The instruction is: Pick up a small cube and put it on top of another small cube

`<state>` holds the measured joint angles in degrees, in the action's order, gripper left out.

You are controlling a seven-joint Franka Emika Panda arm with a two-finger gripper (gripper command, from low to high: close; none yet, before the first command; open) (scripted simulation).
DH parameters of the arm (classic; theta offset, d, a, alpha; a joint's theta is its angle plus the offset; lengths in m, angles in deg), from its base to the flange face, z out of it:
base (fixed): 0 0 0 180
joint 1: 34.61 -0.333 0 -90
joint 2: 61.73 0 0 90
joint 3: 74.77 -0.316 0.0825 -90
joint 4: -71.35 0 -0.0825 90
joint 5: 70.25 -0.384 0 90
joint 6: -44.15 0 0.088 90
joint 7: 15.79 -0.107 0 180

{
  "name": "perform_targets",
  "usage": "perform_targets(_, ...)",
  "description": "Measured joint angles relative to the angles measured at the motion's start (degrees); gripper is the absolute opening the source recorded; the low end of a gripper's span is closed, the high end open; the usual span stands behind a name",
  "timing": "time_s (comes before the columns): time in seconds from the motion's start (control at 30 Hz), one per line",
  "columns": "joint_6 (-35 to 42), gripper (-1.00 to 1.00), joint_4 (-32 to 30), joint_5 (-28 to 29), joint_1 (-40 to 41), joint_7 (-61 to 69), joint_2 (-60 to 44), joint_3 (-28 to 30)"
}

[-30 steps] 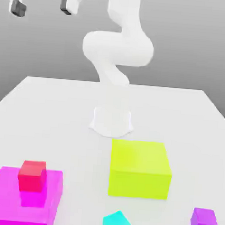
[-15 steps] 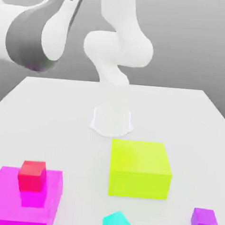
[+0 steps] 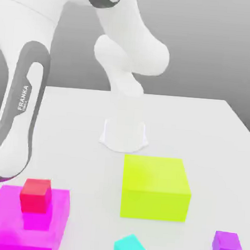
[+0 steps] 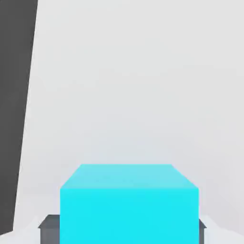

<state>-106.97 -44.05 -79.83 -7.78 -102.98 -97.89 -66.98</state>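
Arm pose: the white arm (image 3: 24,87) rises from its round base (image 3: 124,135) at the back of the table, bends over at the top of the exterior view and comes down along that view's left side, its grey-banded forearm ending just above the magenta block.
Gripper: in the hand view the dark fingers (image 4: 49,228) sit at either side of the cyan cube, right against its flanks; the gripper (image 4: 123,229) is clenched on that cube.
Cyan cubes: two, one (image 4: 128,202) close up to the hand camera; in the exterior view the other sits at the front edge of the table (image 3: 129,248), between the magenta block and the purple cube.
Red cube: one (image 3: 36,195), resting on top of the magenta block, towards its back.
Purple cube: one (image 3: 227,247), alone at the front on the exterior view's right, well apart from the others.
Small cubes in all: four, two cyan, one red and one purple.
Magenta block: one (image 3: 3,223), wide and flat, at the front on the exterior view's left.
Yellow-green block: one (image 3: 155,187), larger and taller, near the middle of the table, in front of the base.
Large blocks in all: two.
Table: one (image 3: 201,128), white and plain, carrying everything.
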Motion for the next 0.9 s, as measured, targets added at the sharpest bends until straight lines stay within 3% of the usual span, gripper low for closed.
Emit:
perform_targets(0.23, 5.07, -1.00, -1.73, 3.33, -2.11, 0.73, 9.16, 1.16)
perform_targets(0.57, 3.17, -1.00, -17.33, 11.53, -15.24, 9.13, 24.42, -10.25)
perform_targets(0.7, -1.88, -1.00, -21.97, 13.84, -20.83, 9.18, 21.02, -14.61)
perform_targets(0.73, -3.79, 1.00, -22.27, 14.60, -21.69, 8.78, 19.07, -14.73)
perform_targets(0.9, -3.79, 1.00, -22.27, 14.60, -21.69, 8.78, 19.07, -14.73)
